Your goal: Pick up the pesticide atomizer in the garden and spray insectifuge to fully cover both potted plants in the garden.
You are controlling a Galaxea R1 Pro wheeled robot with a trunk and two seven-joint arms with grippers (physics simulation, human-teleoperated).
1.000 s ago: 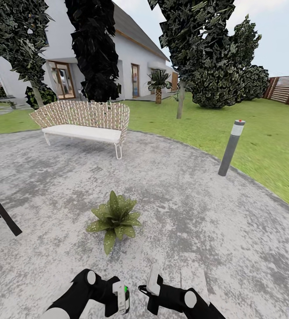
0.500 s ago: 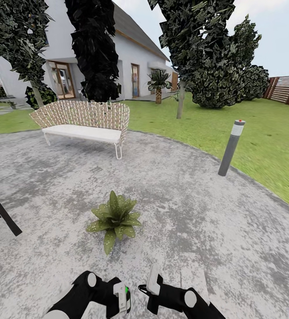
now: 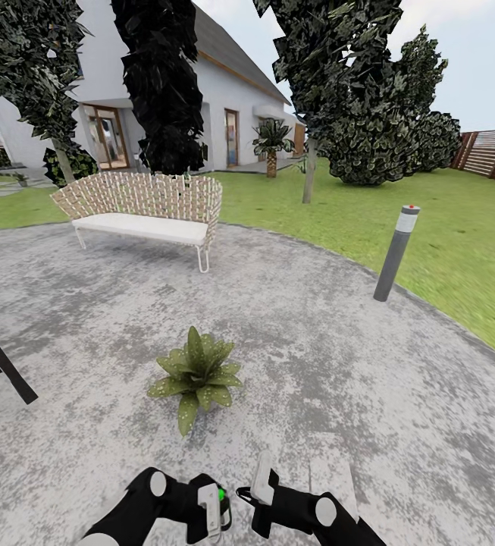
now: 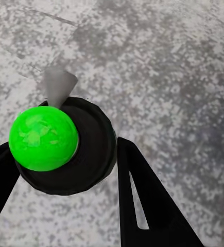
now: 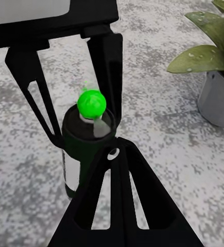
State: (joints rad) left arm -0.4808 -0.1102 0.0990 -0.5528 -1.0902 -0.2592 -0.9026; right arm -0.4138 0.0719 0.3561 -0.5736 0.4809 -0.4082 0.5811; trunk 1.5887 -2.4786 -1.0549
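While the left gripper (image 3: 211, 512) clasps the dark, green-capped atomizer bottle (image 5: 86, 146) between its fingers, the speckled rosette plant in its grey pot (image 3: 196, 373) sits at twelve o'clock. The right gripper's (image 3: 261, 478) jaws are closed and empty. A misaimed nozzle would likely wet paving instead.

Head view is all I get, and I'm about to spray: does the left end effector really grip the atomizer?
Observer: Yes. In the left wrist view, the left end effector has its fingers against both sides of the atomizer, just below its green top.
Operator: And the right one?
Observer: The right end effector is shut, empty, and pointed at the atomizer.
Operator: What's under the plant's leaves?
Observer: A grey pot holds the plant, apart from the atomizer.
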